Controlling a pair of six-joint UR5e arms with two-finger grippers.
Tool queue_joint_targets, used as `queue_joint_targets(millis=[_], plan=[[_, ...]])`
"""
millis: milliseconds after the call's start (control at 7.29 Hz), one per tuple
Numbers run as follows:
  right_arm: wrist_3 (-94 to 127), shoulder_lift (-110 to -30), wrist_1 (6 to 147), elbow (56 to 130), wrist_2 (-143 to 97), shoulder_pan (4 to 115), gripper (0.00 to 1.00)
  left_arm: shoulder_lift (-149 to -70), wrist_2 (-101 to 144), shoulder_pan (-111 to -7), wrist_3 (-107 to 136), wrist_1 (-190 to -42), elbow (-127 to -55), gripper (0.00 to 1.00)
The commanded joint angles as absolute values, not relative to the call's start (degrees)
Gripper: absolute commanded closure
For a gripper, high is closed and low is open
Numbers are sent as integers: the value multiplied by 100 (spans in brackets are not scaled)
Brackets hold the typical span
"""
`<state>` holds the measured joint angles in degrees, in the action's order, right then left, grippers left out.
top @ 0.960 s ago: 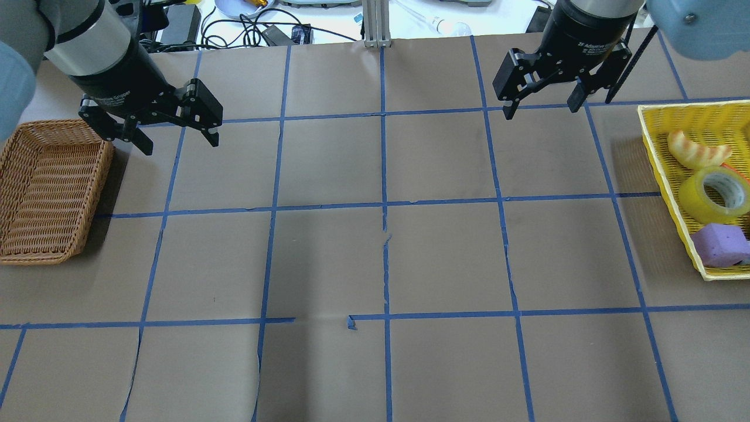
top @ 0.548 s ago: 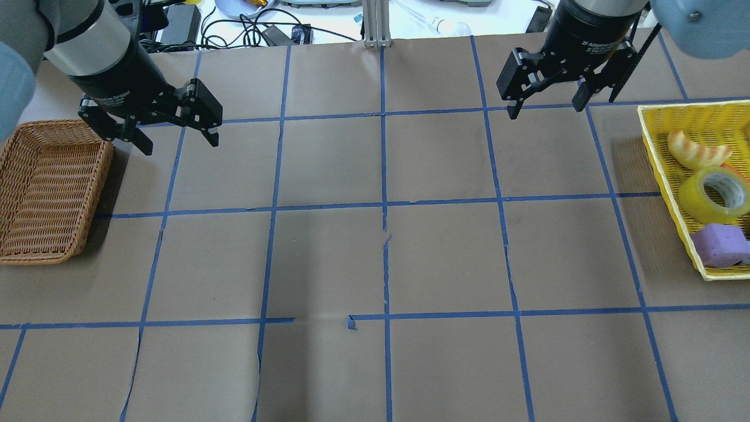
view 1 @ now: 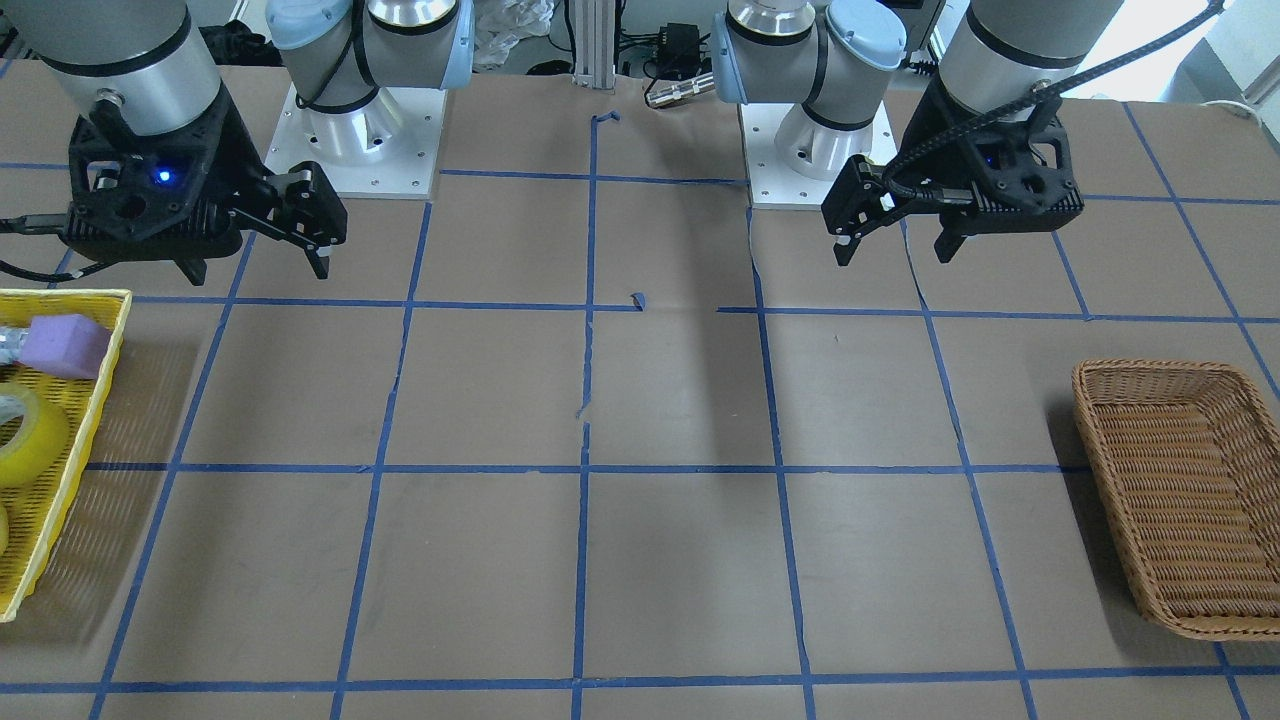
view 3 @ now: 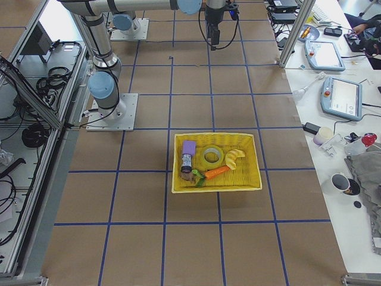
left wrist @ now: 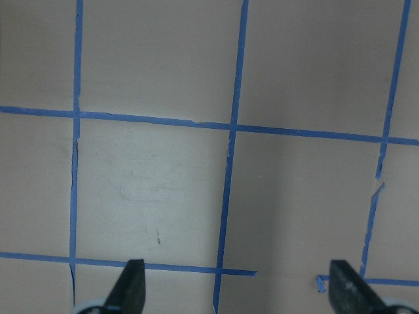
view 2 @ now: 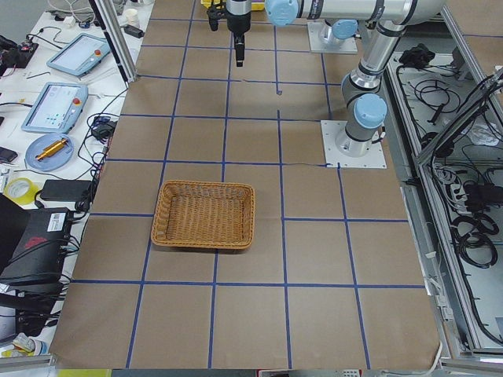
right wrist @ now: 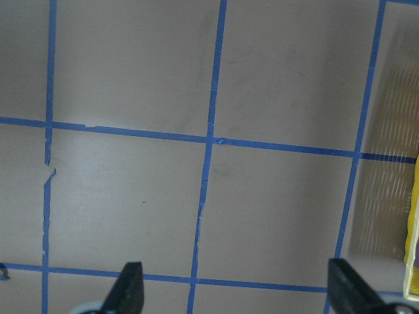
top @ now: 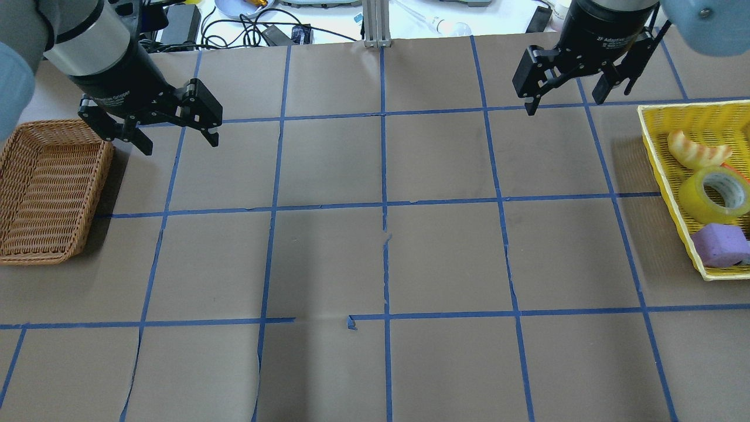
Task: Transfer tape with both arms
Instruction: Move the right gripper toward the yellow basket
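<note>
The tape, a glossy yellow roll with a white core, lies in the yellow basket at the table's right edge. It also shows in the front-facing view and the right exterior view. My right gripper is open and empty, above the table at the far right, left of the basket and apart from it. My left gripper is open and empty, above the table at the far left beside the wicker basket. Both wrist views show only open fingertips over bare paper, save for the yellow basket's edge at the right of the right one.
In the yellow basket a bread-like piece lies just beyond the tape and a purple foam block just in front of it. The wicker basket holds nothing. Brown paper with blue tape grid lines covers the table.
My right gripper has moved to the right, toward the yellow basket, and a little farther back. It stays open. My left arm has not moved.
</note>
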<state>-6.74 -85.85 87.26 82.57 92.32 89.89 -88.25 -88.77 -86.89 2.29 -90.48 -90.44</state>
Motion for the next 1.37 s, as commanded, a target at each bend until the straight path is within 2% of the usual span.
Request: queue_joint_targets(millis=[0,685,823,1097,1234], plan=[[-712,-8561,8763,8227,9229,8982,0,-8824,-8877,-8692,229,-9044,-9044,0],[-703,-8508,8710,8314,9238,8825,0,-8824,-8877,-8692,229,-9053,-9053,0],[-781,-8490,8701,8306,9168,8354,0,-8833,-8877,-8692,229,-9053,-9053,0],[-2575,-8316,8762,8332,8572,6679,0,-8824,-8877,-8692,229,-9053,-9053,0],[-2619,-7949,8937,8358,8665,6279,0,-8824,-8877,-8692,229,-9044,-9053,0]])
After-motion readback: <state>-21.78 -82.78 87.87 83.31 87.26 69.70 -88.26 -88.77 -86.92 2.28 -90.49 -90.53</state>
